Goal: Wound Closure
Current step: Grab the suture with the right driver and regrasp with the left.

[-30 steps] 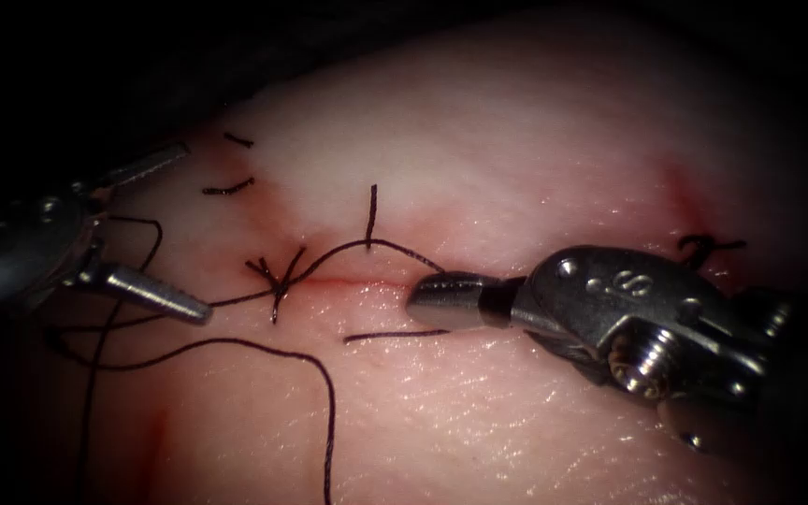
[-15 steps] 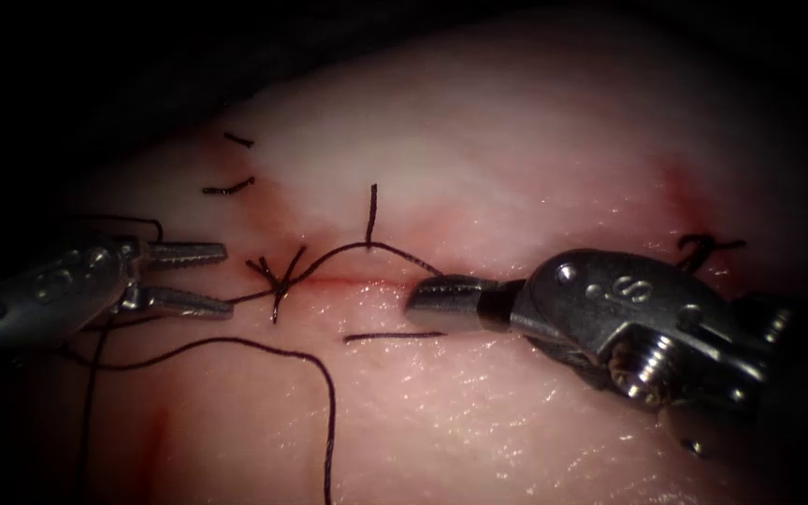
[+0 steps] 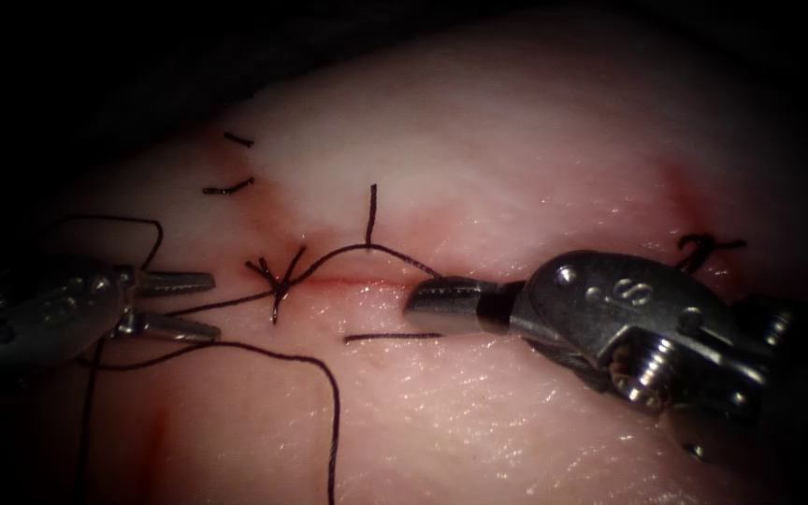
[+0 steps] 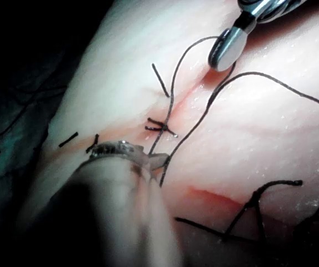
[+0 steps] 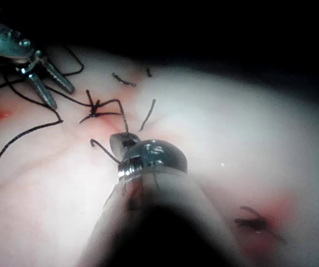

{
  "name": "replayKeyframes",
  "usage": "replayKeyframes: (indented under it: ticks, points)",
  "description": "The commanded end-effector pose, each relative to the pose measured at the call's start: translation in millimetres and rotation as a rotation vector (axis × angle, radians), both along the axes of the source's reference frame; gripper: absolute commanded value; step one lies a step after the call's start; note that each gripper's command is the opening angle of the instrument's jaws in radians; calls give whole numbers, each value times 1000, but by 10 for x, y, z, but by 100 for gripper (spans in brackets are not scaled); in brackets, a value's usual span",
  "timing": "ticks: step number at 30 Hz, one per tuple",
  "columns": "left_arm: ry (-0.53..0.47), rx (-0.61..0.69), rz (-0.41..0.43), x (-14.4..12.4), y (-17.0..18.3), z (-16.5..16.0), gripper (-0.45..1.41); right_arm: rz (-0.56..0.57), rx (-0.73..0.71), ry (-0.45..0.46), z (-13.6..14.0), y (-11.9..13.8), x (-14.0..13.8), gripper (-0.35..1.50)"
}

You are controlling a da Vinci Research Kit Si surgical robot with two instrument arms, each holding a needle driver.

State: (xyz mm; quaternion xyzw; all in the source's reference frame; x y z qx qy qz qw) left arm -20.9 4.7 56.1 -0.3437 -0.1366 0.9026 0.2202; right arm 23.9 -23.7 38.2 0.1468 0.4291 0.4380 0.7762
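Now, step in hand: we judge this to be thread work at the dark tied knot (image 3: 278,279), which sits on the thin reddish cut (image 3: 348,281) in the pale pink pork tissue (image 3: 516,168).
Left tool: the slim steel left tool (image 3: 203,304) lies left of the knot with its jaws parted. A strand of the dark thread (image 3: 329,393) runs from the knot between them, but they clasp nothing.
Right tool: the steel right tool (image 3: 420,301) rests on the cut to the right of the knot, jaws closed. The arch of thread from the knot ends at its tip, so we read it as pinched there.
Next move, as we judge it: the left jaws would need to close squarely on that one strand, and pull gently enough that the knot is not dragged.
Around: a long slack loop of thread lies below the cut, a short upright tail (image 3: 372,210) above it, and a loose short strand (image 3: 390,336) just under the right jaws.
Further off: two cut thread ends (image 3: 231,190) lie at upper left, and a finished stitch (image 3: 703,248) sits behind the right tool.
In the way: slack thread curls close around the left tool, so we see a risk of catching the wrong strand.
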Motion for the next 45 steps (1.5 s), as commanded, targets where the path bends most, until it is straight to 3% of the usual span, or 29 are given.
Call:
replayKeyframes:
  ticks: [1, 8, 19, 20, 21, 22, 31, 33, 35, 38, 40, 43, 45]
  points:
    - [3, -6, -1, -1, 11, 2, 4, 1, -3, 4, 1, 10, 12, -35]
    - [58, 13, 11, 28, 4, 11, 2, -2, -8, 4, 0, 8, 13, -35]
    - [74, 15, 40, 42, -9, 12, 0, 1, -10, 4, 0, 9, 13, -35]
    - [74, 16, 46, 45, -9, 12, -11, 1, -10, 4, 0, 9, 13, -35]
    - [74, 16, 47, 47, -10, 11, -38, 4, -11, 5, 1, 9, 13, -35]
    - [75, 16, 47, 47, -11, 10, -45, 4, -11, 5, 1, 9, 13, -35]
    - [6, 53, 33, 46, 0, -13, -45, -1, -23, 34, -3, 5, 12, -33]
    - [-30, 5, 25, 44, 5, -24, -45, 37, -52, 87, -8, 3, 13, 91]
    - [-66, -39, 3, 44, 11, -35, -45, 88, -84, 128, -14, 2, 12, 120]
    - [-121, -110, -35, 47, 21, -56, -45, 151, -120, 209, -31, 6, 4, 143]
    - [-142, -136, -50, 50, 26, -67, -45, 169, -124, 232, -41, 9, -5, 147]
    - [-186, -208, -82, 60, 38, -93, -45, 171, -116, 256, -57, 18, -27, 143]
    - [-229, -246, -94, 63, 46, -113, -45, 152, -128, 252, -63, 32, -42, 121]
